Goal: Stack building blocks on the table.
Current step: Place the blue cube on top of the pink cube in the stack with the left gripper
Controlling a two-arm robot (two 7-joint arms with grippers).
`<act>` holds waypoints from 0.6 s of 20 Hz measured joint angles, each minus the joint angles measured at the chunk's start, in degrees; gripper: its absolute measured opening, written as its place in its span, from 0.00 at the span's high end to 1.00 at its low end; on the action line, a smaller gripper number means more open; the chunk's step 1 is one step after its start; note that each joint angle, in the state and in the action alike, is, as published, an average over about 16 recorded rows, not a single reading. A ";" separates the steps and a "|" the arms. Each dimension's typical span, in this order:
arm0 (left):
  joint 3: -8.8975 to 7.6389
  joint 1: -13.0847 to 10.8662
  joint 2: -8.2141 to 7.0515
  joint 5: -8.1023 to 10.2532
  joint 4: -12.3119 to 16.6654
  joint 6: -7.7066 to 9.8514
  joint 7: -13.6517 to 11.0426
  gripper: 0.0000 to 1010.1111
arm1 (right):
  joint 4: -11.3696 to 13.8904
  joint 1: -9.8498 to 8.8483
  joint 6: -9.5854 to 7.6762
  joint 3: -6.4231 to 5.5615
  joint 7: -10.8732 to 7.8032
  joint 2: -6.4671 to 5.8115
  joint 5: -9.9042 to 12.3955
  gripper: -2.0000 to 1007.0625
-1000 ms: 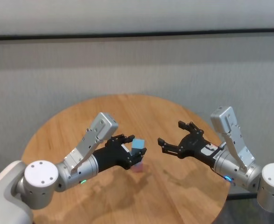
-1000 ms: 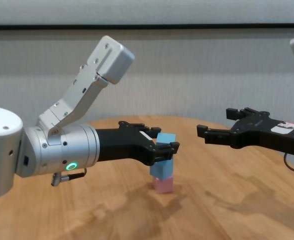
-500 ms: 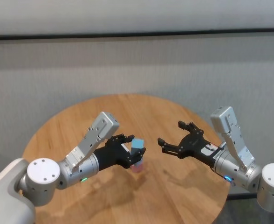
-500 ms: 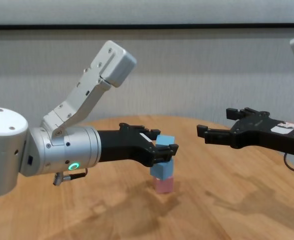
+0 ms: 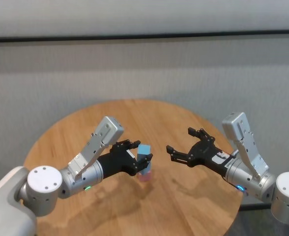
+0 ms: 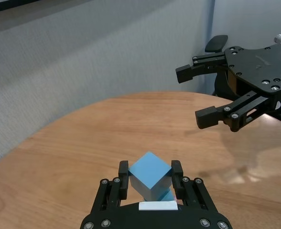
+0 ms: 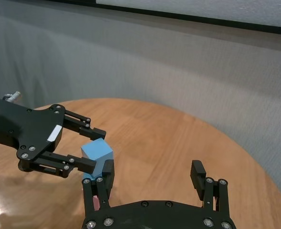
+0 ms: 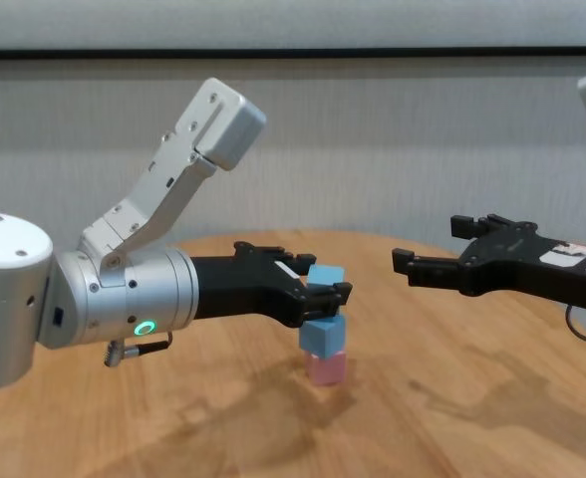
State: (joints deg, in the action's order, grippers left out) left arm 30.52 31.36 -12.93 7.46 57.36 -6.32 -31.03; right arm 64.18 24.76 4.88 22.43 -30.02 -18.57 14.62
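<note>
Left hand (image 8: 325,289) is holding its blue block (image 8: 326,274) still.

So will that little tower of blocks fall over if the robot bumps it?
Probably. The pink block and the blue block on it form a narrow stack with nothing bracing it. The left end effector holds the top blue block skewed, so setting it down could nudge the stack.

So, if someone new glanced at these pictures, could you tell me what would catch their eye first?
Probably the left pincer near the middle of the round table, shut on a light blue block just above a small stack: another blue block on a pink block. Next, the right pincer hanging open over the table's right side, facing the stack and holding nothing.
</note>
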 joint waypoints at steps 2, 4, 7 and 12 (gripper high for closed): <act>-0.05 -0.06 -0.01 0.04 0.09 0.01 0.01 0.45 | 0.00 0.00 0.00 0.00 0.00 0.00 0.00 0.00; -0.08 -0.14 -0.02 0.07 0.22 0.06 0.03 0.45 | 0.00 0.00 0.00 0.00 0.00 0.00 0.00 0.00; -0.10 -0.26 -0.05 0.08 0.45 0.18 0.08 0.45 | 0.00 0.00 0.00 0.00 0.00 0.00 0.00 0.00; -0.09 -0.44 -0.10 0.08 0.75 0.43 0.15 0.45 | 0.00 0.00 0.00 0.00 0.00 0.00 0.00 0.00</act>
State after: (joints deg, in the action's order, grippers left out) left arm 30.44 30.92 -13.03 7.53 58.11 -5.89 -30.87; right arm 64.18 24.76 4.88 22.43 -30.02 -18.57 14.62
